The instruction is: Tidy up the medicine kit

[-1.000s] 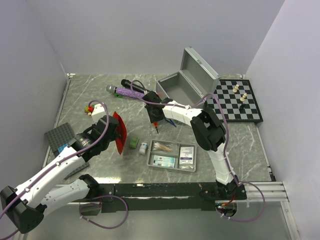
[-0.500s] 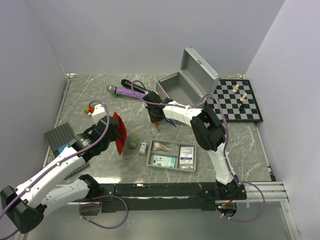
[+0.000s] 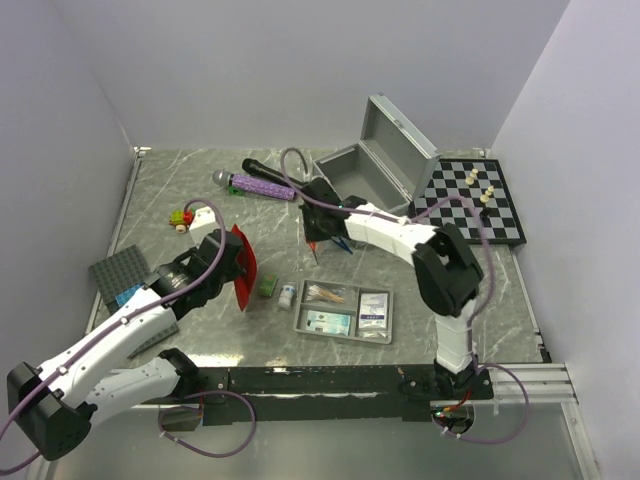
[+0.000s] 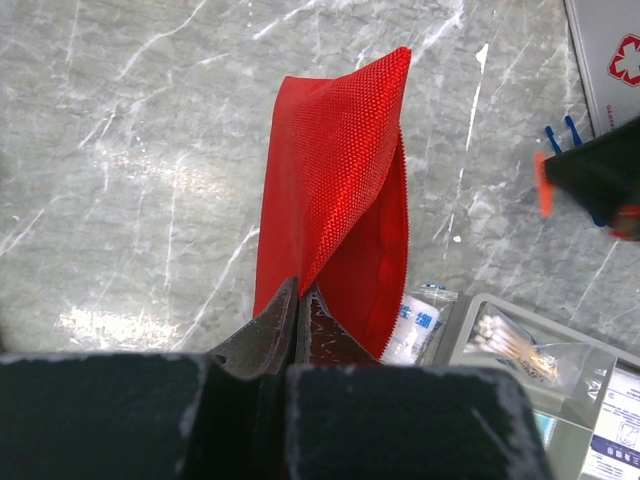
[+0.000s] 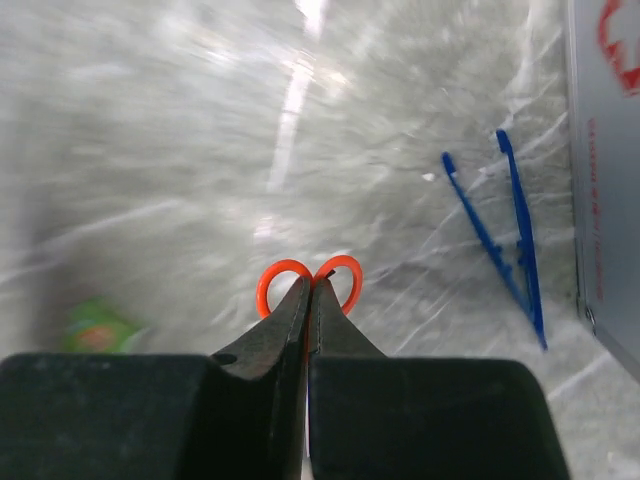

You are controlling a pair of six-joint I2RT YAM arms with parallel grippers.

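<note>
left claw (image 4: 298, 300) clamped on red pouch (image 4: 335, 190) edge, pouch upright near tray (image 3: 299, 322) | right claw (image 5: 308, 300) pinched on orange-handled scissors (image 5: 282, 276) over table (image 3: 470, 285) | next, likely: hold pouch mouth steady, feed scissors tip-first

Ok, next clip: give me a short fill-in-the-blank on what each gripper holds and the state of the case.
1. The left gripper is shut on the pouch, whose colour is ____.
2. The right gripper pinches the scissors by their ____ handle loops.
3. The lid of the metal case stands ____.
Missing words: red; orange; open.
</note>
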